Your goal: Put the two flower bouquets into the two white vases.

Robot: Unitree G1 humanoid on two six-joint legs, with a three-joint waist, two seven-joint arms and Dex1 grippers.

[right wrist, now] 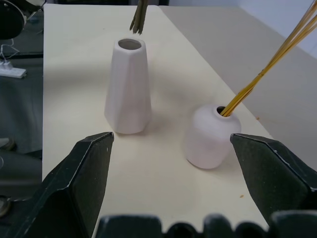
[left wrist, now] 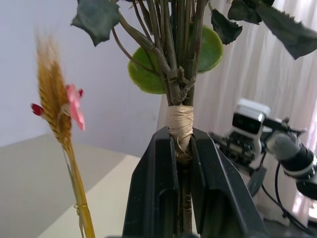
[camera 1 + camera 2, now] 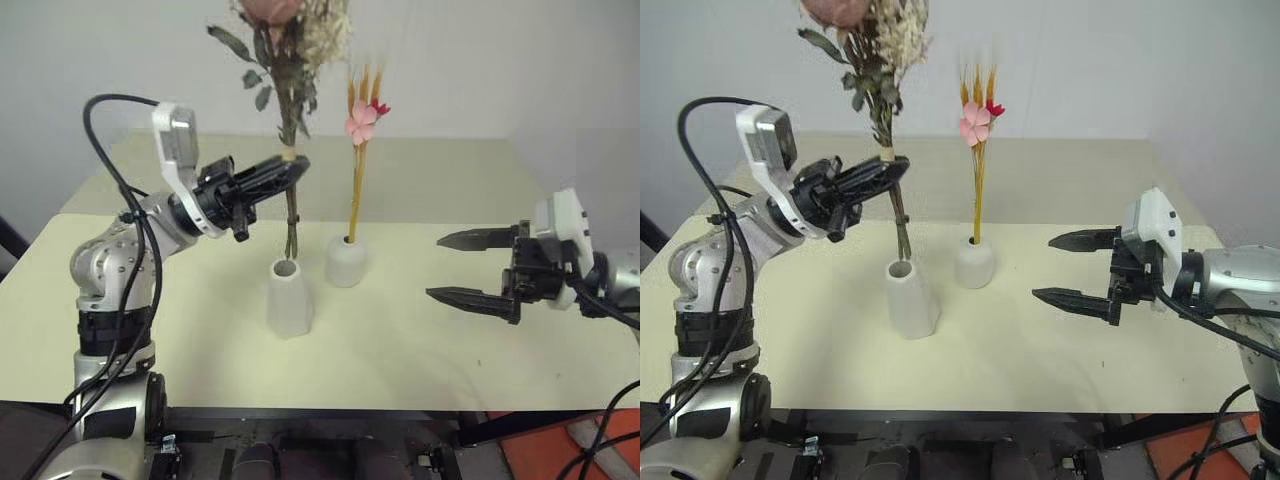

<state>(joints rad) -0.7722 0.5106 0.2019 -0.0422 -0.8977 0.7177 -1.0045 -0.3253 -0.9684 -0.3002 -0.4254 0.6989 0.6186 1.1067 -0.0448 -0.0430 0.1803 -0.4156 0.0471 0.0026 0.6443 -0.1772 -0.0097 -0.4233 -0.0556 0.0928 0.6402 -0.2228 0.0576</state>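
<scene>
Two white vases are standing near each other on the cream desk [image 3: 430, 330]. The shorter rounded vase [image 3: 346, 261] is already carrying the slim bunch of yellow stalks [image 3: 358, 160], its pink and red blossoms showing near the top. The taller tapered vase [image 3: 288, 297] is sitting empty, just left of it. The left pincer [image 3: 290, 170] is clamping the bushy rose bouquet [image 3: 288, 60] at the tan wrap around its stems, holding it upright, with the stem ends hanging just above the tall vase's opening. The right pincer [image 3: 458, 268] is hovering over the desk's right side, fingers spread wide apart, gripping nothing.
</scene>
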